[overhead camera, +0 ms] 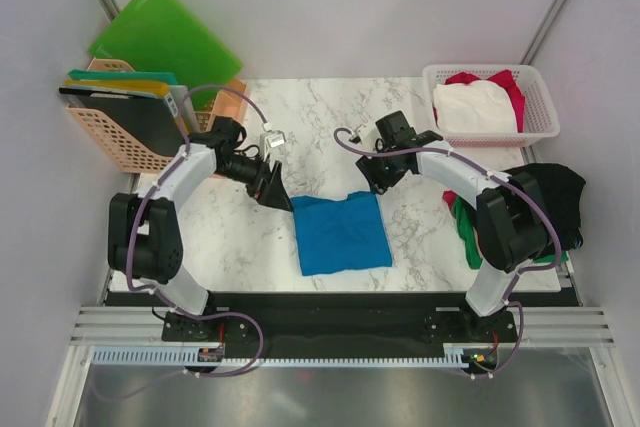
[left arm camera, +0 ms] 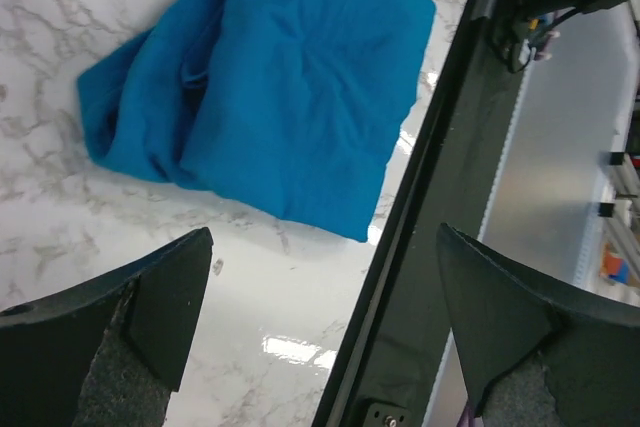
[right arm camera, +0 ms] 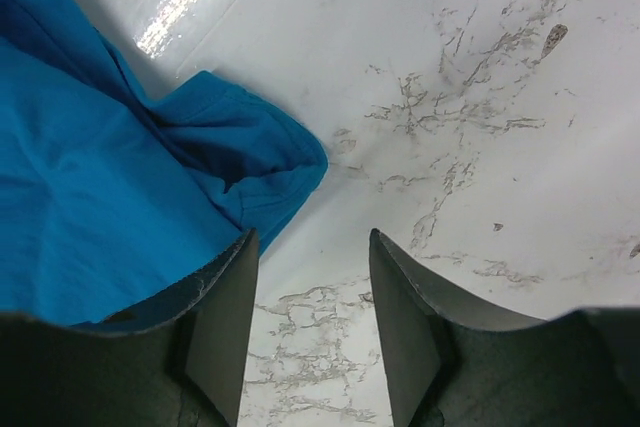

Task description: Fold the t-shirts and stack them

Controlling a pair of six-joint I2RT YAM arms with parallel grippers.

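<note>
A bright blue t-shirt [overhead camera: 342,233] lies folded into a rough square near the middle front of the marble table [overhead camera: 320,117]. My left gripper [overhead camera: 272,187] hovers just off its far left corner, jaws wide open and empty; in the left wrist view the blue t-shirt [left arm camera: 280,97] lies beyond the left gripper [left arm camera: 325,237]. My right gripper [overhead camera: 380,179] is at the shirt's far right corner. In the right wrist view the right gripper [right arm camera: 312,239] stands open over bare marble, its left finger beside a bunched corner of the blue t-shirt [right arm camera: 100,177].
A white lattice basket [overhead camera: 545,127] at the back right holds a white t-shirt [overhead camera: 475,107] and a red one [overhead camera: 510,82]. A black t-shirt [overhead camera: 555,192] and a green one [overhead camera: 468,237] lie by the right arm. Green folders [overhead camera: 165,37] and an orange basket [overhead camera: 120,132] stand back left.
</note>
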